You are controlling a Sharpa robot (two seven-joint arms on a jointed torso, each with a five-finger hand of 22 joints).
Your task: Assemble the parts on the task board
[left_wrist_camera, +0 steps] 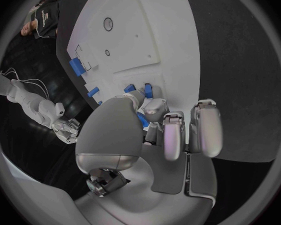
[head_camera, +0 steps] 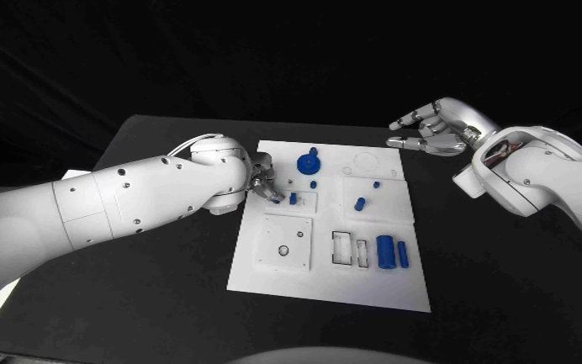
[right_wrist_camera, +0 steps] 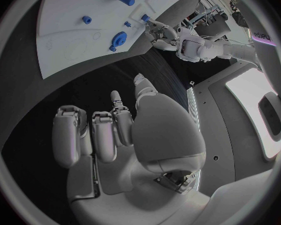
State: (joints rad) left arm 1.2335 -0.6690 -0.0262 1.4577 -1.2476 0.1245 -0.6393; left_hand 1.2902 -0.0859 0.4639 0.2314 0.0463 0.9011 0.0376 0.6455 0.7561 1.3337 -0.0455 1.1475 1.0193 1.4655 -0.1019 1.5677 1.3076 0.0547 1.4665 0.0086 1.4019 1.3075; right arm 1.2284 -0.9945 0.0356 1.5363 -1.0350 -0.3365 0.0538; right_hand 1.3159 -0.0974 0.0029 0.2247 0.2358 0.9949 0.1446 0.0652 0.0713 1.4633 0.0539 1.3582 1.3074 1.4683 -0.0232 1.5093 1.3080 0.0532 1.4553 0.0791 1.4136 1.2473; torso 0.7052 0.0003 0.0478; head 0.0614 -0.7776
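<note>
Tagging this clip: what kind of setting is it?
Likely a robot lab test bench: a black table against a dark backdrop, a white task board with small blue parts, and two robot arms working over it.

A robotics lab: black table (head_camera: 158,297), dark backdrop, white task board (head_camera: 334,284).

White task board (head_camera: 327,284) lying flat on the black surface (head_camera: 145,297), blue parts spread over it.
A round blue part (head_camera: 308,161) sits near its far edge; a small peg (head_camera: 359,204) mid-board; a thick cylinder (head_camera: 386,251) and slim bar (head_camera: 403,253) lie side by side toward the near right.
</note>
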